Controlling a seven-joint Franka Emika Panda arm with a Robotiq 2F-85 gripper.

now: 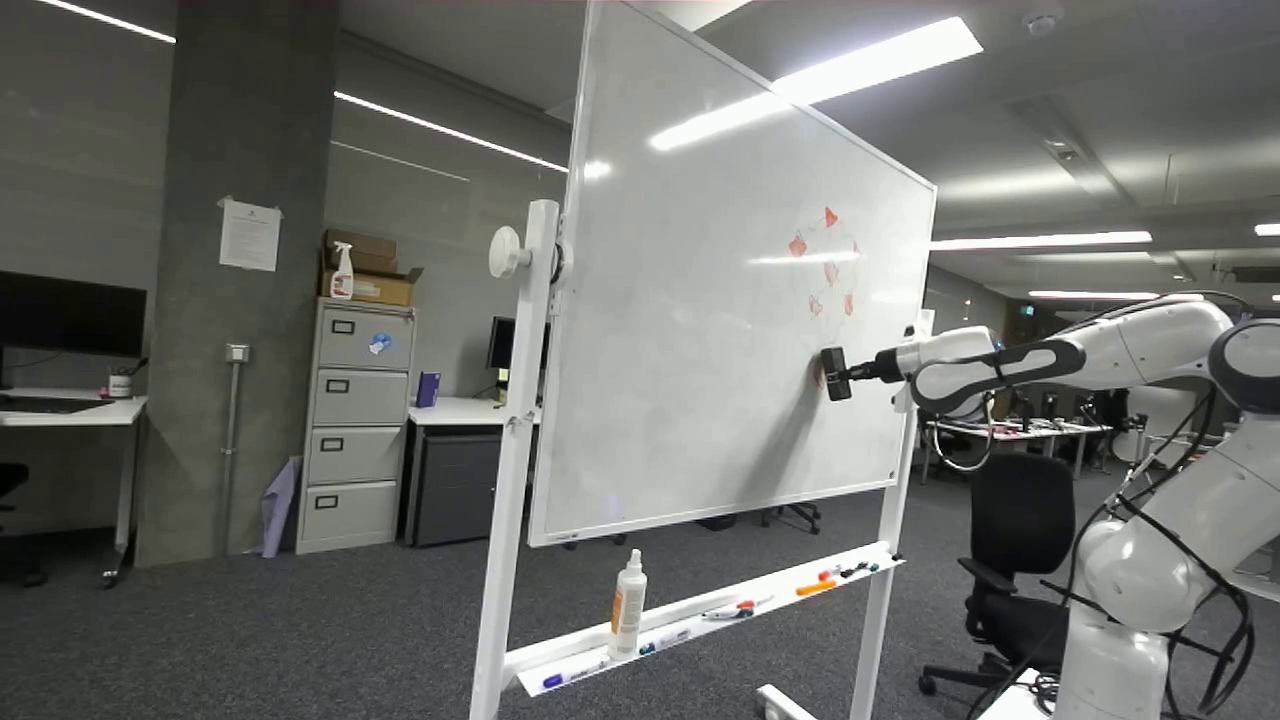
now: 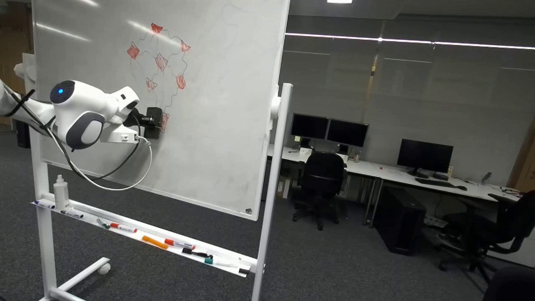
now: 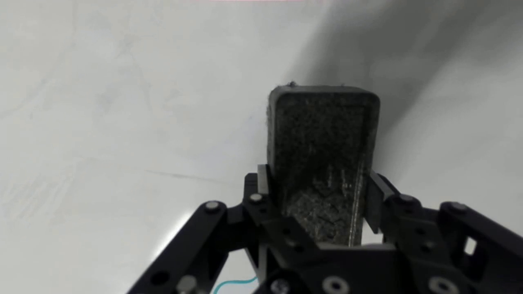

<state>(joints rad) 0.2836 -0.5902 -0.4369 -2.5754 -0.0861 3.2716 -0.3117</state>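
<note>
A black block eraser (image 3: 322, 130) is clamped by the half-closed black gripper (image 3: 320, 192), above the glossy whiteboard's (image 2: 221, 133) lower edge! Wiping seems in hand; even pressure is needed.

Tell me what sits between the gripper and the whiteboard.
The black eraser, held in the gripper, lies between it and the whiteboard; both exterior views show this. Whether it touches the whiteboard, I cannot tell.
</note>
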